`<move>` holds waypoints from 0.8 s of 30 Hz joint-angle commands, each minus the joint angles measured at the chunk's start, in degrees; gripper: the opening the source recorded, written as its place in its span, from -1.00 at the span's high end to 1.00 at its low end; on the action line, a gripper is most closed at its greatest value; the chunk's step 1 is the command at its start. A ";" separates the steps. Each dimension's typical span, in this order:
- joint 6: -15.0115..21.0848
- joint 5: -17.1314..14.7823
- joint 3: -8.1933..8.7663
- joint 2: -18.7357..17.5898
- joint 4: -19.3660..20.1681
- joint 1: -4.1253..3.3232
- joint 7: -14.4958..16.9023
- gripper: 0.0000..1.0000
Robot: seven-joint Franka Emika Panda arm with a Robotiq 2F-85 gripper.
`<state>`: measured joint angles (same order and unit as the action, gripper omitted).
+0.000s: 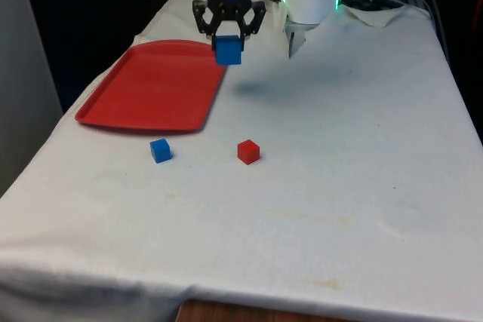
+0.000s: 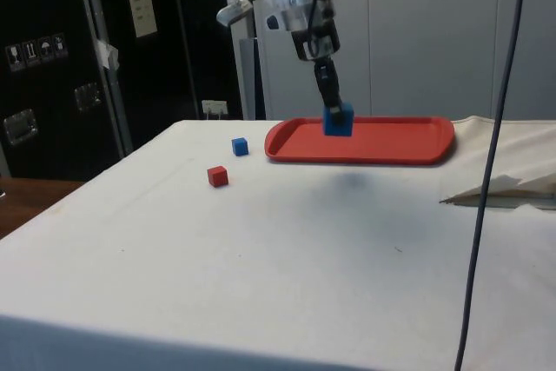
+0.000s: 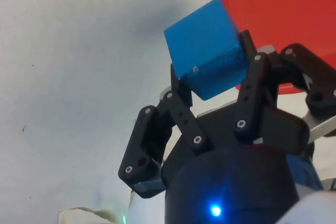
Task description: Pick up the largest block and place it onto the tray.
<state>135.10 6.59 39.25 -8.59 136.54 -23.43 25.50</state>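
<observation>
Pincer: the pincer point(image 1: 229, 35) hangs in the air with its two fingers clamped on the large blue block point(image 1: 228, 50), gripping its upper part while the rest juts out below the fingertips.
Block: held clear of the tabletop point(image 1: 339, 186), a shadow on the cloth beneath it (the side view shows daylight between the block point(image 2: 338, 119) and any surface).
Tray: the red tray point(image 1: 151, 88) lies flat towards the front view's left.
Key relation: in the front view the block hangs by the tray's near-robot corner, at its edge on the front view's right; in the wrist view the block point(image 3: 207, 56) sits just beside the tray's rim point(image 3: 231, 14), mostly over white cloth.
Likely next move: a short carry sideways over the tray, then down.
Others: a small blue cube point(image 1: 160, 150) and a small red cube point(image 1: 248, 151) rest on the cloth, well apart from the pincer.
</observation>
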 commanded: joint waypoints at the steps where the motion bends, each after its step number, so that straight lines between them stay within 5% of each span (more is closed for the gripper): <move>1: -0.40 0.69 0.46 0.57 -0.29 0.11 0.17 0.94; 16: 0.40 0.17 4.18 0.74 -1.43 0.40 4.87 0.94; 24: 2.52 -1.78 6.53 -1.66 -2.52 1.43 9.97 0.94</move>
<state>137.34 5.44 46.12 -10.14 134.13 -22.46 34.78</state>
